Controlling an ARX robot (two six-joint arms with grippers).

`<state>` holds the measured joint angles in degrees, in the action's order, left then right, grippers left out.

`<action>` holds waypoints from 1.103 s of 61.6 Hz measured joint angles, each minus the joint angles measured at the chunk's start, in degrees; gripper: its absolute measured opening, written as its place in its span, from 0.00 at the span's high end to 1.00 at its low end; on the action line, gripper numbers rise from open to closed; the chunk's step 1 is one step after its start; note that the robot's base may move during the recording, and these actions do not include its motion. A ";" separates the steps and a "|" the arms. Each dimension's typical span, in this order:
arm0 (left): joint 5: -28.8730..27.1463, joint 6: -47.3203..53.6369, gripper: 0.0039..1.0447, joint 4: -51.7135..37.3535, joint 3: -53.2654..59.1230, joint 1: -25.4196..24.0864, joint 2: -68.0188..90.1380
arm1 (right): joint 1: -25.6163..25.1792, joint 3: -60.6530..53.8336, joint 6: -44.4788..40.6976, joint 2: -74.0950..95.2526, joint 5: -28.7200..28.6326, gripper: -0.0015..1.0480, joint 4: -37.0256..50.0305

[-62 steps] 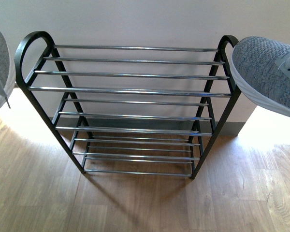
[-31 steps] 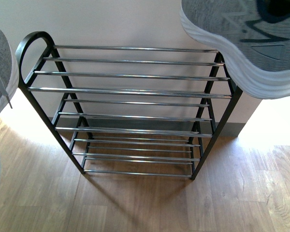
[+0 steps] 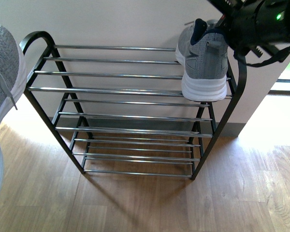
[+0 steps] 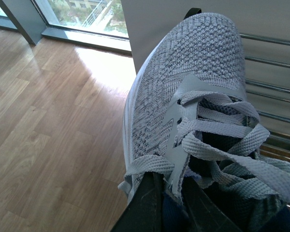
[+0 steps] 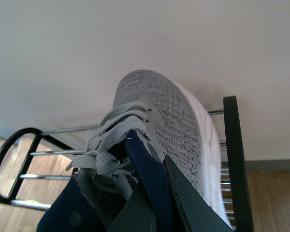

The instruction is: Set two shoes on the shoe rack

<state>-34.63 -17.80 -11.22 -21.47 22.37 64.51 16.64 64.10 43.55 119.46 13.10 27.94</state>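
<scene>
A pale wall and a wood-plank floor frame the scene. The shoe rack stands against the wall, a black frame with tiers of thin silver bars.

The right arm reaches in from the upper right at the far end of the rack's top tier, angled down towards the shoe below it. The right shoe is at the right end of the top tier, just inside the frame's right post. Its toe points to the wall, its heel faces the camera, and its white sole sits on the bars. The right gripper is clenched on this shoe's navy collar, one finger inside the opening and one outside, behind the laces.

The left shoe hangs in the air at the left edge of the front view – off the rack, just left of its curved left post and nearer the camera. Its knit toe is uppermost and its white sole faces the rack. The left gripper grasps it at the side of its navy collar, dark fingers pinching behind the knot – the arm itself is out of sight. A loose lace end dangles from this shoe.
</scene>
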 joint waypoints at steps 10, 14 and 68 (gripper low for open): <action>-0.04 0.00 0.99 0.00 0.00 -0.02 0.00 | -2.54 2.54 1.22 3.45 2.62 0.99 1.49; -0.04 0.00 0.99 0.00 0.00 0.00 0.00 | -3.43 3.10 1.22 3.98 2.71 0.99 1.73; -0.02 0.00 0.99 0.00 0.00 0.00 0.00 | -10.64 -24.09 -33.86 -19.50 -7.17 0.41 28.00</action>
<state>-34.65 -17.80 -11.22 -21.47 22.37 64.51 6.00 40.01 9.69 99.96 5.93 55.94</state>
